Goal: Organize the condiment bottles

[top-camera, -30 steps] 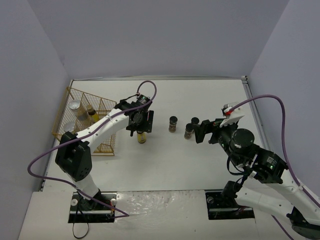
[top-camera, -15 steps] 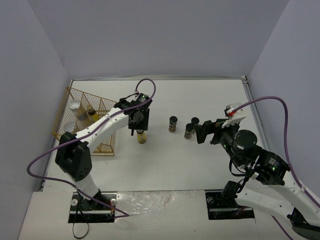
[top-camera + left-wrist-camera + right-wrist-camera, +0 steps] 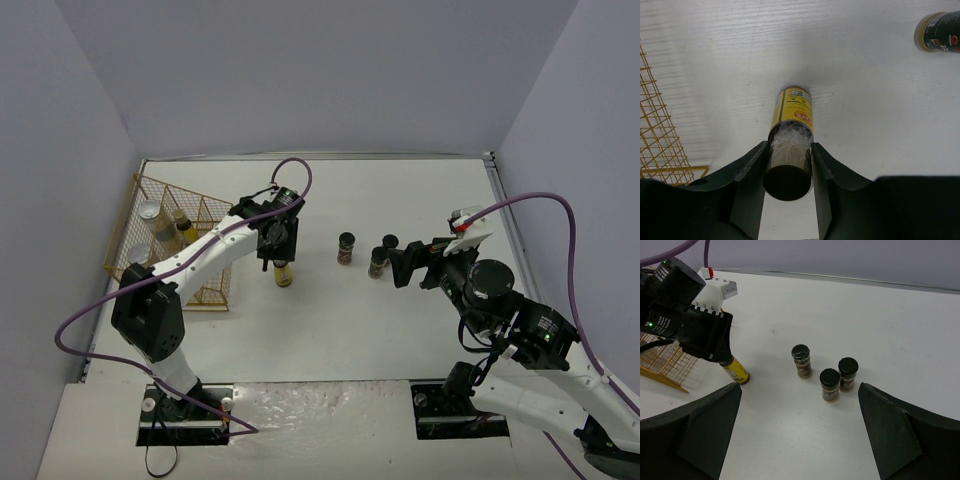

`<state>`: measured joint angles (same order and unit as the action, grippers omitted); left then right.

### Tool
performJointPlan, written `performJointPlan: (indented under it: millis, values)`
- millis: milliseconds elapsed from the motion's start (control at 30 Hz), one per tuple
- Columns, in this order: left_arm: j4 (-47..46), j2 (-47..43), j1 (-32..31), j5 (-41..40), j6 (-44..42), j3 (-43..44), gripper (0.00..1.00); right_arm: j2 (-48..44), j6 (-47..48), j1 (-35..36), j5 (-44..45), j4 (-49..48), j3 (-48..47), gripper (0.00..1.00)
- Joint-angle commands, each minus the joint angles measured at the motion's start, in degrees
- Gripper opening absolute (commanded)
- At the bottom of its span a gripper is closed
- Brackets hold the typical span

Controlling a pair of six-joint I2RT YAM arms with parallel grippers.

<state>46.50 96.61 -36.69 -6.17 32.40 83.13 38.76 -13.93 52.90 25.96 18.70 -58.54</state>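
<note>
A slim yellow-filled bottle (image 3: 283, 273) with a dark cap stands upright on the white table, right of the rack. My left gripper (image 3: 281, 258) comes down over it and is shut on its neck; in the left wrist view both fingers (image 3: 752, 165) press against the yellow bottle (image 3: 792, 112). Three small dark black-capped jars (image 3: 346, 247) (image 3: 390, 243) (image 3: 378, 262) stand together mid-table. My right gripper (image 3: 405, 265) hovers just right of them, open and holding nothing. The right wrist view looks down on the jars (image 3: 802, 361) (image 3: 848, 374) (image 3: 830, 385) and the yellow bottle (image 3: 736, 371).
The gold wire rack (image 3: 215, 290) stands at the table's left edge. It holds two white silver-capped bottles (image 3: 149, 212) (image 3: 137, 255) and a slim yellow one (image 3: 184, 228). Grey walls close in the table's left, back and right sides.
The left jaws have closed onto the yellow bottle's neck. The right arm shifted slightly, its jaws staying wide open.
</note>
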Motion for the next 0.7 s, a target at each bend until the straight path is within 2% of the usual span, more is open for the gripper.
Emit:
performJointPlan:
  millis: [0,33,133,200,500,667]
  values:
    - [0.8,0.1,-0.1,-0.7,0.7,3.3,0.32,0.6,-0.6,-0.2,-0.5,-2.8,-0.3,1.0]
    - [0.9,0.1,-0.1,-0.7,0.6,3.4,0.29,0.5,-0.6,-0.2,-0.5,-2.8,-0.2,1.0]
    - [1.6,-0.3,-0.1,-0.8,0.6,4.3,0.07,0.2,-0.8,-0.2,-0.4,-2.8,-0.2,1.0]
    - [2.2,-0.9,-0.1,-1.1,0.4,5.4,0.0,0.1,-1.0,-0.2,-0.5,-2.8,-0.2,1.0]
    - [10.3,-5.6,0.5,-2.8,0.2,14.2,0.0,0.0,-0.4,-0.2,-0.4,-2.8,-1.0,1.0]
    - [16.8,-8.7,4.0,-4.2,0.5,20.1,0.0,0.6,0.8,-0.2,-0.9,-2.8,-2.1,1.0]
